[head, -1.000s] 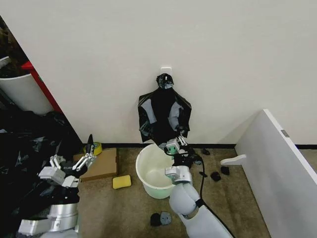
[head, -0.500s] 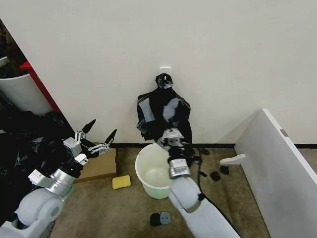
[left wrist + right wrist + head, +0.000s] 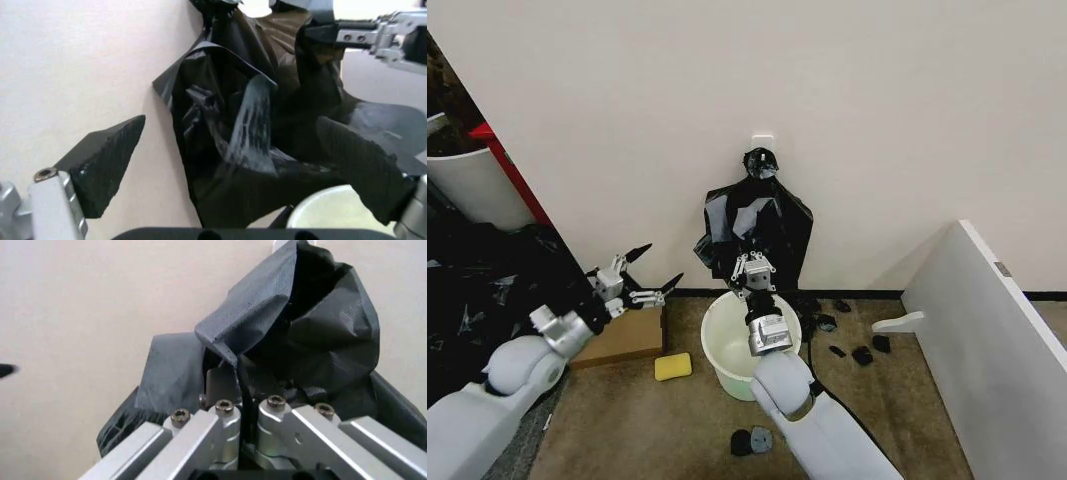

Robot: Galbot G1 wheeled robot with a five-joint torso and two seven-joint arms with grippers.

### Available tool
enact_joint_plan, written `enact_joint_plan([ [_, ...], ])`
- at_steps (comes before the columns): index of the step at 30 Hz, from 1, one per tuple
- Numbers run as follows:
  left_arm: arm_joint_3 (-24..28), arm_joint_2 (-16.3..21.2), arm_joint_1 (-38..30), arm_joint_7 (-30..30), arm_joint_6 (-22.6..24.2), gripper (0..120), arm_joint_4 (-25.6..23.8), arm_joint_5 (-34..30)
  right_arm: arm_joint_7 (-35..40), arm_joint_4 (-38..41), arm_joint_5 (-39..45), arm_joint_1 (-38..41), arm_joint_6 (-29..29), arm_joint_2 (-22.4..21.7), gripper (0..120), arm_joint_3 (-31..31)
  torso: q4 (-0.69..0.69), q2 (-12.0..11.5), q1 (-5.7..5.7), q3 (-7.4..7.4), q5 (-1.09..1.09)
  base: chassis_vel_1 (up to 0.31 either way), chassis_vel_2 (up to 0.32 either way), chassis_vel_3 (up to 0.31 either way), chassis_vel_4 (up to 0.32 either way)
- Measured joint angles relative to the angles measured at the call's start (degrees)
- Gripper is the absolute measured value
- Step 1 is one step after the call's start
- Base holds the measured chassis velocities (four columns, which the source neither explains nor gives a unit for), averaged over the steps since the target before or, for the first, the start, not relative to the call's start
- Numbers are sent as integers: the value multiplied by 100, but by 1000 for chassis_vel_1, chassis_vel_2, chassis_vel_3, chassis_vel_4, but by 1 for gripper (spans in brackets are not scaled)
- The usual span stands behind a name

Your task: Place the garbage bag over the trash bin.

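A black bundle, knotted at its top, hangs from a wall hook above the white trash bin. My right gripper is over the bin's far rim. It is shut on a front layer of glossy black plastic, the garbage bag, which bulges out to the left. In the right wrist view the closed fingers pinch the crinkled bag. My left gripper is open in the air, left of the bag and clear of it. In its wrist view it frames the bag, the bin's rim and the right gripper.
A heap of black plastic sheeting fills the left side. A cardboard box and a yellow sponge lie left of the bin. Small black scraps dot the carpet. A white board leans at the right.
My right gripper has risen from the bin's rim up and leftward, drawing black plastic out of the bundle. My left arm has lowered and swung right toward the bag.
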Motion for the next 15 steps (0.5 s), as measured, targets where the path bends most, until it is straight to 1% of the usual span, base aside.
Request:
enact_joint_plan([
  [2,322,-52,-320,25,-22,100,211,95,-5,-16,-14,6,-1,21,0,13,0,0,0,0,-1,0,0,0,0],
  [3,322,-52,-320,25,-22,100,211,95,-5,-16,-14,6,-1,21,0,13,0,0,0,0,-1,0,0,0,0],
  [6,877,-152,-830,140,-133,100,588,284,-12,-32,-74,3,-10,84,0,31,1,0,0,0,-1,0,0,0,0],
  [9,1109,-219,-1064,200,-181,100,760,374,-14,-32,-94,-11,-15,102,0,54,1,0,0,0,-2,0,0,0,0],
  [10,1109,-219,-1064,200,-181,100,760,374,-14,-32,-94,-11,-15,102,0,54,1,0,0,0,-2,0,0,0,0],
  [12,1293,-311,-1292,208,-247,100,915,471,-17,-18,-105,-35,-19,118,0,77,0,0,0,0,-1,0,0,0,0],
  [15,1434,-428,-1485,162,-317,96,1040,650,-24,19,-125,-68,-19,123,0,103,0,0,0,0,-1,0,0,0,0],
])
